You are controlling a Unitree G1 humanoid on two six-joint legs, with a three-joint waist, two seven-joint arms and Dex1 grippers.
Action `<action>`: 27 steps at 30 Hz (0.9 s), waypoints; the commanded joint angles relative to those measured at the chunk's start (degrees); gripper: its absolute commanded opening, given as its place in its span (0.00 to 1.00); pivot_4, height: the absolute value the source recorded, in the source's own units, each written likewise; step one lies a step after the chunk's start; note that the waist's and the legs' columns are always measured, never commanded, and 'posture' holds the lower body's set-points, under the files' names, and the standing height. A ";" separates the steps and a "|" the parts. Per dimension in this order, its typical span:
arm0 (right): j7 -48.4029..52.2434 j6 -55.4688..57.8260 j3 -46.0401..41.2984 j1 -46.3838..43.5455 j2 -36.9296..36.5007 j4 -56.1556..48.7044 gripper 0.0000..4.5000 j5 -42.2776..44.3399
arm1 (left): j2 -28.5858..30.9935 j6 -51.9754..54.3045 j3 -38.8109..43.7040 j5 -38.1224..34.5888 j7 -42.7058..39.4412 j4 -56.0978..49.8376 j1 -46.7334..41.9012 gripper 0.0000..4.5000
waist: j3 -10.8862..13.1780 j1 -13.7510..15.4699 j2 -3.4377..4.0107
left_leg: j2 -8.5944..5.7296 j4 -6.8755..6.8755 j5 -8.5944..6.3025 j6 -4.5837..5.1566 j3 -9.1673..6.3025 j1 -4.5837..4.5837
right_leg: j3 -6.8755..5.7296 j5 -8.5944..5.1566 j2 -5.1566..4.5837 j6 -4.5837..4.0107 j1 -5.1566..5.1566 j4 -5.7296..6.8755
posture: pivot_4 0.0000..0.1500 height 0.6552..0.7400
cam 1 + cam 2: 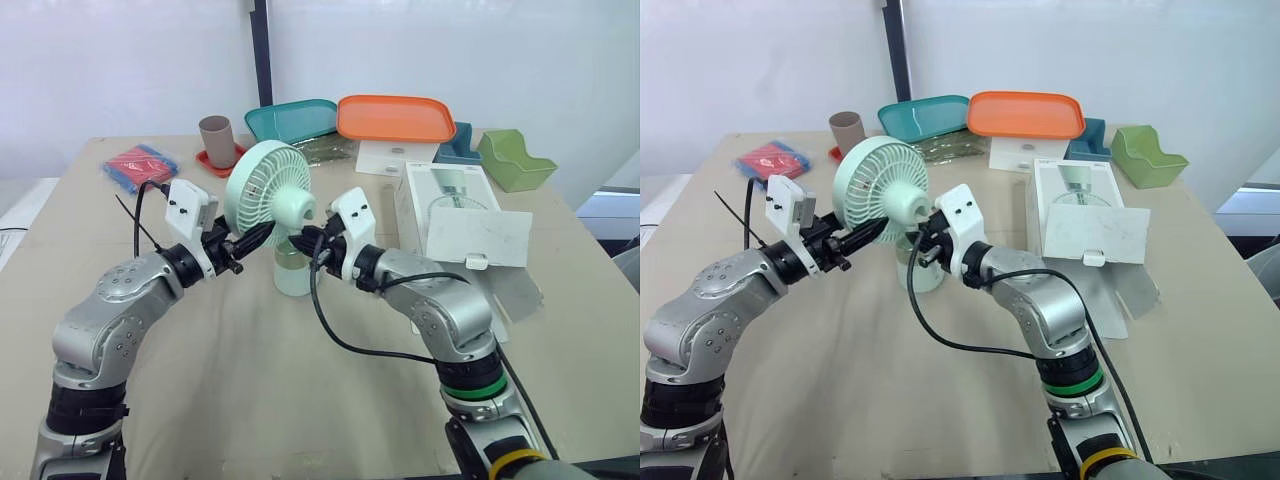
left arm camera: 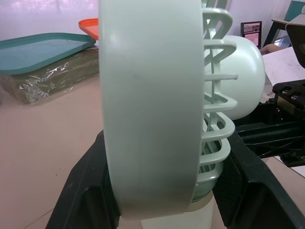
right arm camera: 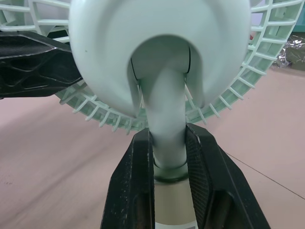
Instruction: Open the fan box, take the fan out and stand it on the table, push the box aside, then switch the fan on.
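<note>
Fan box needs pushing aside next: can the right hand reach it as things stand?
Not yet, probably: the right hand is shut on the fan at its neck. The fan box lies open beside that arm, nothing between, so reach looks easy after release.

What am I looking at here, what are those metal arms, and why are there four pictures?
It is a humanoid robot with two arms, each ending in a gripper of two black fingers. The two wide pictures come from cameras in its head, looking down over the arms. The two close ones come from a camera on each wrist. On the table stands a green fan. The left gripper clasps the fan's round head, and the right gripper clasps its neck. To the robot's right lies the white box, its flap open. Behind are an orange tray, a teal tray, a green bin, a cup and a red packet.
</note>
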 commanded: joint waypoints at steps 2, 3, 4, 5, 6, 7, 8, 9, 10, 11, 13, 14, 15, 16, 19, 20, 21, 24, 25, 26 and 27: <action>0.44 -0.45 -0.07 -1.12 0.83 -0.53 0.07 0.38 | -0.04 -0.42 0.73 -1.22 -0.29 -2.65 -1.71 0.45 | 0.00 0.00 0.00 | 0.00 0.00 0.00 0.00 0.00 0.00 | 0.00 0.00 0.00 0.00 0.00 0.00 | 1.00 1.00; 0.57 -0.64 -0.03 -1.16 0.78 -0.43 0.07 0.29 | 0.09 -0.40 0.53 -1.15 -0.43 -2.74 -1.61 0.45 | 0.00 0.00 0.00 | 0.00 0.00 0.00 0.00 0.00 0.00 | 0.00 0.00 0.00 0.00 0.00 0.00 | 1.00 1.00; 0.65 -0.78 0.00 -1.18 0.74 -0.37 0.07 0.22 | 0.20 -0.39 0.39 -1.08 -0.53 -2.80 -1.54 0.45 | 0.00 0.00 0.00 | 0.00 0.00 0.00 0.00 0.00 0.00 | 0.00 0.00 0.00 0.00 0.00 0.00 | 1.00 1.00; 0.74 -0.89 0.01 -1.23 0.73 -0.25 0.07 0.19 | 0.19 -0.29 0.34 -1.24 -0.64 -2.79 -1.51 0.45 | 0.00 0.00 0.00 | 0.00 0.00 0.00 0.00 0.00 0.00 | 0.00 0.00 0.00 0.00 0.00 0.00 | 1.00 1.00; 0.84 -1.03 0.01 -1.32 0.73 -0.08 0.07 0.14 | 0.13 -0.23 0.33 -1.40 -0.73 -2.69 -1.57 0.45 | 0.00 0.00 0.00 | 0.00 0.00 0.00 0.00 0.00 0.00 | 0.00 0.00 0.00 0.00 0.00 0.00 | 1.00 1.00; 0.95 -1.17 0.00 -1.43 0.74 0.12 0.07 0.09 | 0.02 -0.22 0.39 -1.57 -0.78 -2.53 -1.68 0.45 | 0.00 0.00 0.00 | 0.00 0.00 0.00 0.00 0.00 0.00 | 0.00 0.00 0.00 0.00 0.00 0.00 | 1.00 1.00; 1.09 -1.28 -0.01 -1.44 0.74 0.13 0.07 0.08 | -0.10 -0.14 0.63 -1.89 -0.74 -2.46 -1.72 0.55 | 0.00 -0.01 0.00 | 0.00 0.00 0.00 0.00 0.00 0.00 | 0.00 0.00 0.00 0.00 0.00 0.00 | 1.00 1.00; 1.26 -1.42 -0.01 -1.48 0.73 0.19 0.07 0.06 | -0.11 -0.11 0.81 -2.07 -0.78 -2.33 -1.78 0.67 | 0.00 -0.01 0.00 | 0.00 0.00 0.00 0.00 0.00 0.00 | 0.00 0.00 0.00 0.00 0.00 0.00 | 1.00 1.00; 1.39 -1.52 -0.01 -1.50 0.73 0.23 0.07 0.05 | -0.09 -0.09 0.91 -2.22 -0.80 -2.26 -1.82 0.71 | 0.00 -0.04 0.00 | 0.00 0.00 0.00 0.00 0.00 0.00 | 0.00 0.00 0.00 0.00 0.00 0.00 | 1.00 1.00; 1.51 -1.63 0.00 -1.47 0.73 0.20 0.07 0.05 | 0.02 -0.10 0.98 -2.36 -0.84 -2.26 -1.78 0.78 | 0.00 -0.08 0.00 | 0.00 0.00 0.00 0.00 0.00 0.01 | 0.00 0.00 0.00 0.00 0.00 0.00 | 1.00 1.00; 2.23 -2.25 0.15 -1.33 0.52 0.30 0.07 0.07 | 0.66 -0.15 1.02 -2.50 -1.34 -2.11 -1.65 0.95 | 0.00 -0.28 0.00 | 0.00 0.00 0.00 0.00 0.00 0.01 | 0.00 0.00 0.00 0.00 0.00 0.00 | 1.00 1.00; 2.56 -2.48 0.28 -1.21 0.37 0.32 0.07 0.03 | 1.08 -0.09 1.11 -2.56 -1.68 -2.03 -1.61 0.99 | 0.00 -0.40 0.00 | 0.00 0.00 0.00 0.00 0.00 0.00 | 0.00 0.00 0.00 0.00 0.00 0.01 | 1.00 1.00; 2.78 -2.69 0.30 -1.13 0.29 0.35 0.07 0.01 | 1.51 -0.10 1.24 -2.55 -2.00 -1.93 -1.60 0.99 | 0.00 -0.49 0.00 | 0.00 0.00 0.00 0.00 0.00 0.00 | 0.00 0.00 0.00 0.00 0.00 0.00 | 1.00 1.00; 3.29 -3.13 0.12 -0.99 0.12 0.35 0.07 0.20 | 2.28 -0.04 1.79 -2.74 -2.57 -1.84 -1.47 0.99 | 0.00 -0.58 0.00 | 0.00 0.00 0.00 0.00 0.00 0.00 | 0.00 0.00 0.00 0.00 0.00 0.00 | 1.00 1.00; 4.77 -4.43 -0.50 -0.91 -0.60 0.84 0.07 0.53 | 4.46 0.20 3.17 -3.63 -4.35 -1.57 -0.86 0.99 | 0.00 -0.87 0.00 | 0.01 0.00 0.00 0.01 0.01 0.00 | 0.00 0.00 0.01 0.00 -0.01 0.01 | 1.00 1.00; 5.36 -4.81 -0.75 -0.91 -0.94 1.10 0.07 0.63 | 5.22 0.33 3.72 -4.19 -5.10 -1.50 -0.44 0.99 | 0.00 -0.99 0.00 | 0.01 0.00 -0.01 0.01 0.00 0.00 | 0.00 0.00 0.01 0.00 -0.01 0.01 | 1.00 1.00; 6.15 -5.36 -1.06 -0.93 -1.39 1.45 0.07 0.77 | 5.95 0.44 4.44 -4.81 -5.91 -1.38 0.00 0.99 | 0.00 -1.04 0.00 | 0.01 0.00 -0.01 0.01 0.01 0.00 | 0.00 0.00 0.01 0.00 -0.01 0.01 | 1.00 1.00; 9.89 -8.05 -2.09 -0.77 -3.30 2.75 0.07 1.51 | 9.24 1.26 7.91 -7.75 -9.80 -0.81 2.08 0.99 | 0.01 -1.12 0.01 | 0.01 0.00 -0.02 0.04 0.01 0.00 | 0.01 0.00 0.02 0.00 -0.01 0.00 | 1.00 1.00; 11.51 -9.25 -2.28 -0.82 -4.14 3.27 0.07 1.69 | 10.56 1.89 9.35 -9.12 -11.19 -0.41 2.73 0.99 | 0.01 -1.12 0.01 | 0.02 -0.01 -0.04 0.06 0.01 0.00 | 0.01 0.00 0.02 0.00 -0.02 0.00 | 1.00 1.00; 12.97 -10.25 -2.50 -0.94 -4.79 3.78 0.07 2.03 | 11.61 2.18 10.55 -10.21 -12.39 -0.06 3.12 0.99 | 0.01 -1.12 0.01 | 0.02 -0.01 -0.06 0.10 0.02 0.00 | 0.01 0.00 0.02 0.00 -0.03 0.00 | 1.00 1.00; 14.16 -11.12 -2.81 -1.08 -5.15 4.32 0.07 2.49 | 12.42 2.47 11.64 -11.32 -13.27 0.30 3.36 0.99 | 0.01 -1.12 0.01 | 0.02 -0.01 -0.15 0.27 0.01 -0.01 | 0.01 0.00 0.04 0.00 -0.03 0.00 | 1.00 1.00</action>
